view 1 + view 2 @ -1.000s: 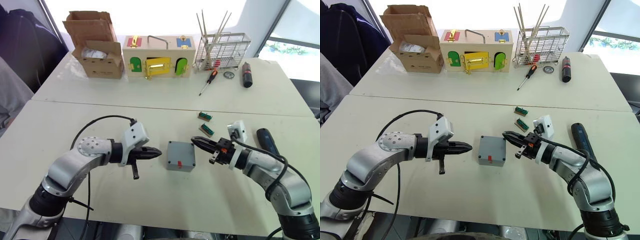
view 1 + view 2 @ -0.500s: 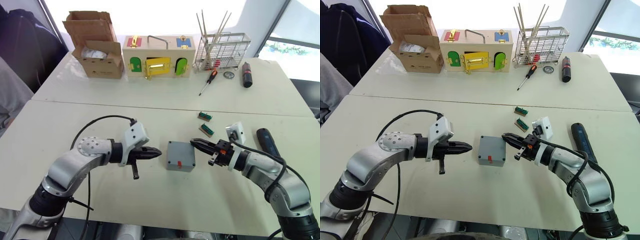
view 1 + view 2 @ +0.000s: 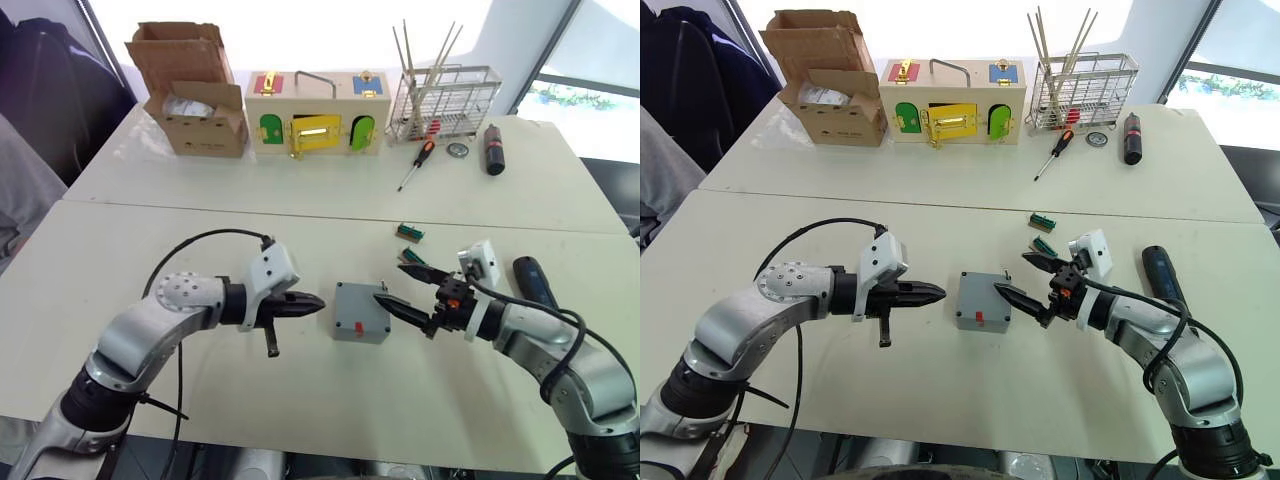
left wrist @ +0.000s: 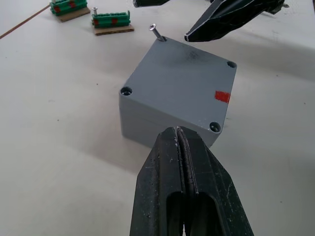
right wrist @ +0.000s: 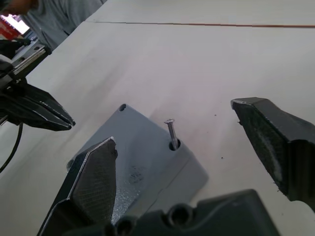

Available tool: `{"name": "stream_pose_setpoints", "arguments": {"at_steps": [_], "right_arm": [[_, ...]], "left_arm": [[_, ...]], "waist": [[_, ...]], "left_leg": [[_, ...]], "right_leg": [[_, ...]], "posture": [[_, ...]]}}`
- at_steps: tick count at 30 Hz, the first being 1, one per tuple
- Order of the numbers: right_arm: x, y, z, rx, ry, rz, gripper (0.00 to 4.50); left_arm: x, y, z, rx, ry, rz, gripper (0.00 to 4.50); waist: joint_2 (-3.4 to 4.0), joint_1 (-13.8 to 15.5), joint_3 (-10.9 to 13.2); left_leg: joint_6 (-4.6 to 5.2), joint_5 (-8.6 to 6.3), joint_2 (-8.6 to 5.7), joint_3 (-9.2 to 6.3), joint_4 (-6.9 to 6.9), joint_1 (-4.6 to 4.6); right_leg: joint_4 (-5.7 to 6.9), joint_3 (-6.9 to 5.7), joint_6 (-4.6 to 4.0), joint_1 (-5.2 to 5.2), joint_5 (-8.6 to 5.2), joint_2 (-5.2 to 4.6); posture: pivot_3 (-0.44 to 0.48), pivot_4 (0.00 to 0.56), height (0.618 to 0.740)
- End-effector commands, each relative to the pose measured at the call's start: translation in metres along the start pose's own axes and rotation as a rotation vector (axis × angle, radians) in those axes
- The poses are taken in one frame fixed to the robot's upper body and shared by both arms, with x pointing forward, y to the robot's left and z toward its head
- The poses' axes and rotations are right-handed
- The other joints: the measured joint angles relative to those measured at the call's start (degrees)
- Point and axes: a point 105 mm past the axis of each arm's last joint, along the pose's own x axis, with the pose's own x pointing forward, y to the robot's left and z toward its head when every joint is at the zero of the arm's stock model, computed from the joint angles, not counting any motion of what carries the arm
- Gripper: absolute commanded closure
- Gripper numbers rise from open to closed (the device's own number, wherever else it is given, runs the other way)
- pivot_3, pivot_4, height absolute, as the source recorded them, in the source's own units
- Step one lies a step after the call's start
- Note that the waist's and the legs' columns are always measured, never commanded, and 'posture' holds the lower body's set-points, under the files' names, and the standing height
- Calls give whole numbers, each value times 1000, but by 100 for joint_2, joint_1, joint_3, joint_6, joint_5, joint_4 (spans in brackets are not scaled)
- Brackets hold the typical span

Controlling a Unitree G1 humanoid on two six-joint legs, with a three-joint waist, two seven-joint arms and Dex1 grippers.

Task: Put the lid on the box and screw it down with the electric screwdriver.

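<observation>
The box [image 3: 362, 311] stood on the near table [image 3: 200, 400], between the two grippers, and the lid [image 4: 179, 83] was already lying on top of it. From the head views it looked like one grey block with a small red mark on the side facing the robot. The left wrist view showed more: three empty screw holes in the corners of the lid, and one screw [image 4: 156, 33] standing tilted in the far corner hole, not driven in. The right wrist view showed the same screw sticking up from its hole, seen from the other side.

The left gripper [image 3: 315, 302] hovered just beside the box on its left, with its two fingers pressed together and holding nothing; the left wrist view made the closed tips very clear. The right gripper [image 3: 402, 286] was on the other side with its fingers spread wide apart. One finger reached over the right edge of the lid and the other pointed up toward the green connectors [image 3: 410, 232]. It grasped nothing.

The electric screwdriver [image 3: 533, 281] lay on the table to the right of the right arm, well apart from the box and untouched. On the far table stood a cardboard carton [image 3: 190, 90], a wooden box with coloured doors [image 3: 315, 112], a wire rack [image 3: 445, 100], a red-and-black hand screwdriver [image 3: 417, 163] and a short black cylinder [image 3: 493, 149].
</observation>
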Motion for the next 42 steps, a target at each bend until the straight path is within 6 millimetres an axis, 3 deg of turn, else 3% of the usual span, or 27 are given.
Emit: {"name": "stream_pose_setpoints", "arguments": {"at_steps": [1, 14, 17, 21, 32, 35, 37, 38, 42], "right_arm": [[-2, 5, 18, -46, -45, 18, 278], [14, 5, 15, 6, -31, 59, 278], [17, 6, 11, 12, -23, 72, 969], [18, 7, 11, 14, -24, 76, 2385], [18, 7, 8, 24, -28, 69, 2385], [18, 6, 8, 26, -35, 63, 3193], [17, 6, 9, 28, -40, 60, 4181], [16, 7, 8, 28, -39, 60, 4441], [14, 8, 7, 33, -36, 56, 4441]], "left_arm": [[2, -3, 6, 34, -23, -18, 4500], [4, -3, 6, 32, -29, -10, 4500], [3, -4, 5, 26, -28, -3, 4500], [2, -4, 5, 24, -28, 2, 4500], [2, -4, 4, 26, -23, 6, 4500], [2, -3, 4, 27, -22, 5, 4500], [2, -3, 4, 28, -21, 3, 4500], [2, -4, 4, 30, -19, 3, 4500], [2, -4, 4, 32, -17, 2, 4500]], "waist": [[0, -2, 0], [0, 3, 0], [0, -5, 0], [0, -2, 0], [0, -3, 0], [0, -4, 0], [0, -4, 0], [0, -4, 0], [0, -3, 0]], "left_leg": [[0, 0, 0, 0, 0, 0], [0, 0, 0, 0, 0, 0], [0, 0, 0, 0, 0, 0], [0, 0, 0, 0, 0, 0], [0, 0, 0, 0, 0, 0], [0, 0, 0, 0, 0, 0], [0, 0, 0, 0, 0, 0], [0, 0, 0, 0, 0, 0], [0, 0, 0, 0, 0, 0]], "right_leg": [[0, 0, 0, 0, 0, 0], [0, 0, 0, 0, 0, 0], [0, 0, 0, 0, 0, 0], [1, 0, 0, -1, 0, 0], [1, 0, 0, -1, 0, 0], [1, 0, 0, -1, 0, 0], [1, 0, 0, -1, 0, 0], [1, 0, 0, -1, 0, 0], [0, 0, 0, -1, 0, 0]], "posture": [[0, 150, 740], [0, 150, 740], [0, 150, 740], [0, 150, 740], [0, 150, 740], [0, 150, 740], [0, 150, 740], [0, 150, 740], [0, 150, 740]]}}
